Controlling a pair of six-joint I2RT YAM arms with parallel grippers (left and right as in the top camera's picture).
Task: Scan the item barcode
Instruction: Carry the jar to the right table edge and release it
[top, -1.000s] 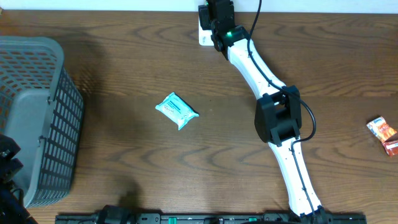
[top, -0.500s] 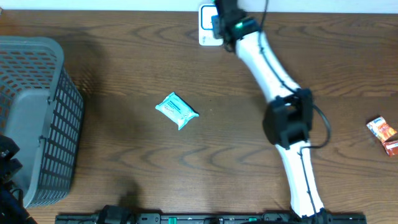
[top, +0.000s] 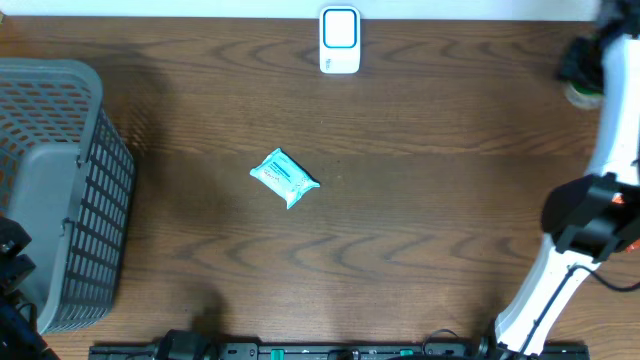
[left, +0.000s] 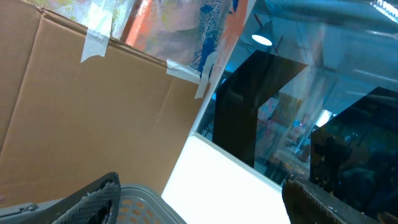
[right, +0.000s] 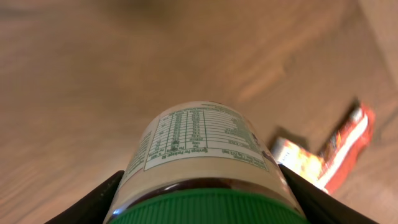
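Gaping wide on nothing, the left gripper (left: 199, 200) hangs high above the table (top: 450, 200), beside the grey basket (top: 60, 72). A teal packet (top: 285, 178) lies mid-table. At 2 o'clock, the right gripper (right: 202, 208) clamps a green-lidded jar (right: 199, 143), with a red snack wrapper (right: 339, 155) under the arm. The scanner (top: 340, 40) stands at 12 o'clock.

Dark wood-grain desk (top: 200, 260) with a soft, low sheen, and there's the grey basket (top: 105, 190), matt moulded plastic lattice; the teal pack (top: 285, 178) is crinkly film catching the light, the white scanner (top: 340, 42) smooth glossy plastic. Right wrist view now: the jar (right: 202, 146) wears a smooth printed label, paper by the look of it, under a green plastic lid (right: 205, 208), and the red wrapper (right: 345, 149) is shiny foil. Left wrist view: a box (left: 93, 118) of plain matt brown cardboard, patched with pale papery tape (left: 94, 38).
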